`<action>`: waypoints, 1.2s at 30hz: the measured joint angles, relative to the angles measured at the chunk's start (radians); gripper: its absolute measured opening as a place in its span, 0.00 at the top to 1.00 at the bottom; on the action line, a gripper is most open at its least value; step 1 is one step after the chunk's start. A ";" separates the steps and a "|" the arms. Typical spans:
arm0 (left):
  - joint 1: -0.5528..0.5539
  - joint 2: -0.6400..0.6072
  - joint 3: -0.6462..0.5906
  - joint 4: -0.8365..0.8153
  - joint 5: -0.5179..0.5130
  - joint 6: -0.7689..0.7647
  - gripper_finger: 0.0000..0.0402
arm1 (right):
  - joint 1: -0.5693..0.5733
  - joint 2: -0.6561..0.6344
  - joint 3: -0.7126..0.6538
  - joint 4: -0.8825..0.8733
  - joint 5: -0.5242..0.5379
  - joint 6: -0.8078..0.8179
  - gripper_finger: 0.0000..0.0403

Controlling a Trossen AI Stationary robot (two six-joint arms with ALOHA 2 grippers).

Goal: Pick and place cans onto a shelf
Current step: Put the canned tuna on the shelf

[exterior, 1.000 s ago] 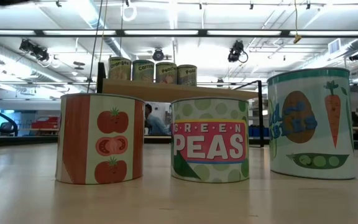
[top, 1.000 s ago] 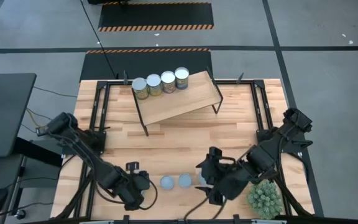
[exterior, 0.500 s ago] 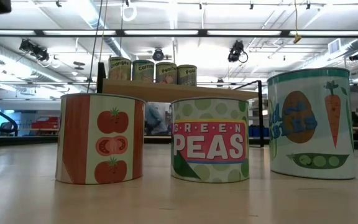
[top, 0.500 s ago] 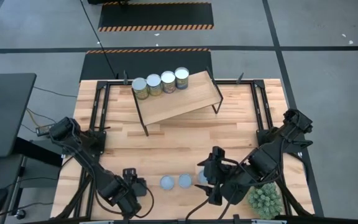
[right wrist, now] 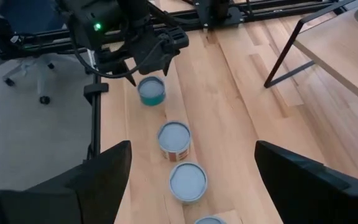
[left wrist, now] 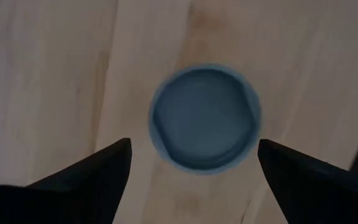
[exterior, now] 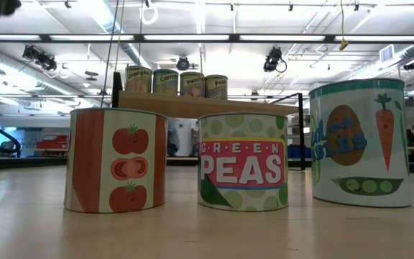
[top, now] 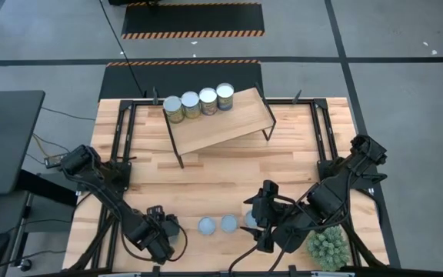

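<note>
Four cans (top: pixel 198 100) stand in a row on the far edge of the light wood shelf (top: pixel 221 123). Three more cans (top: pixel 208 225) (top: pixel 228 224) (top: pixel 250 219) stand near the table's front edge; the low view shows their tomato (exterior: pixel 116 160), peas (exterior: pixel 243 161) and carrot (exterior: pixel 361 142) labels. A fourth can with a blue-grey top (left wrist: pixel 205 118) stands left of them, right under my left gripper (top: pixel 164 232), which points down, open, one finger on either side of the can and above it. My right gripper (right wrist: pixel 188 149) hangs open over the row's right end.
A spiky green plant ball (top: pixel 328 246) sits at the table's front right corner beside my right arm. Black frame rails (top: pixel 125 138) run along the table's left and right sides. Bare tabletop (top: pixel 229 177) lies between the shelf and the front row.
My left gripper has sunk toward the leftmost can at the table's front edge. The cans and the shelf have kept their places.
</note>
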 joint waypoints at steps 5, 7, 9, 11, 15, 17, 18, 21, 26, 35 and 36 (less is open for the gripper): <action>0.000 0.000 -0.004 0.024 0.005 -0.018 0.11 | 0.000 0.000 0.000 0.000 -0.001 0.001 0.14; 0.000 0.000 -0.004 0.022 0.031 -0.018 0.11 | 0.000 0.000 0.000 0.000 -0.002 0.000 0.14; 0.000 0.000 -0.004 0.022 0.065 -0.018 0.11 | 0.000 0.000 0.000 0.000 -0.006 0.000 0.14; -0.005 0.000 -0.004 0.024 0.094 -0.019 0.11 | 0.000 0.000 0.000 0.000 -0.008 -0.001 0.14; -0.019 0.000 -0.004 0.024 0.093 -0.036 0.11 | 0.000 0.000 0.000 0.000 -0.008 -0.002 0.14; -0.019 0.000 -0.004 0.021 0.091 -0.037 0.11 | 0.000 0.000 0.000 0.000 -0.008 -0.002 0.14; -0.019 0.000 -0.004 0.020 0.088 -0.037 0.12 | 0.000 0.000 0.000 0.000 -0.008 -0.002 0.14; -0.013 0.000 -0.003 -0.020 0.083 -0.037 0.12 | 0.000 0.000 0.000 0.000 -0.008 -0.002 0.14; 0.024 0.000 -0.003 -0.060 0.077 0.018 0.16 | 0.000 0.000 0.000 0.000 -0.008 -0.007 0.14; 0.116 -0.020 -0.074 0.016 0.118 0.130 0.25 | 0.000 0.000 0.000 0.006 -0.014 0.006 0.14; 0.122 -0.024 -0.087 0.040 0.128 0.130 0.27 | 0.000 0.000 0.000 0.006 -0.019 0.010 0.14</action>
